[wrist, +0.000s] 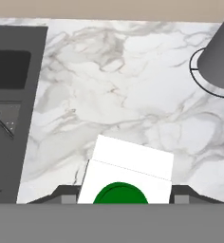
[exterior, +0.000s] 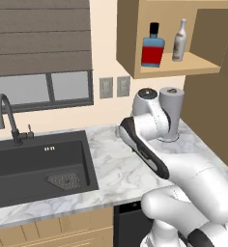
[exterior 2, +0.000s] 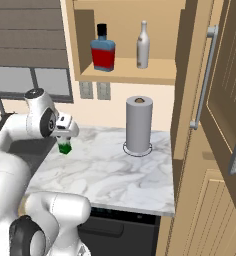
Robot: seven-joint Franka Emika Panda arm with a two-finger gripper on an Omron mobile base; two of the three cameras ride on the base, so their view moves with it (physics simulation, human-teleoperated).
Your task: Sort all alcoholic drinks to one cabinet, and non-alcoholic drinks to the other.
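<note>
Marble counter [exterior 2: 110, 172], white with grey veins, spreads out below the claw [exterior 2: 65, 142], which hangs above its left part, near the sink side. Off to the claw's right, past the counter's edge, stands the tall light-wood pantry unit with panelled doors and silver bar handles [exterior 2: 225, 150], one door swung open toward the room. Left of the claw and lower lies the black rectangular sink [exterior: 36, 164] with its dark curved tap [exterior: 7, 118]. Above the claw and to its right hangs the small light-wood box cabinet with one flat shelf board [exterior 2: 130, 75]; on that shelf the squat square blue bottle with a red label and black cap [exterior 2: 103, 50] stands upright, and just beside it, apart from it, the slim whitish long-necked bottle [exterior 2: 143, 46]. On the counter, right of the claw and farther toward the wall, a grey paper-towel roll on a ring stand [exterior 2: 139, 125] stands upright. Smallest is the green-and-white carton [wrist: 128, 178]: the claw's two dark fingers [wrist: 66, 193] are pressed against its sides, holding it clear above the marble, its green part showing below the claw in the right base view.
</note>
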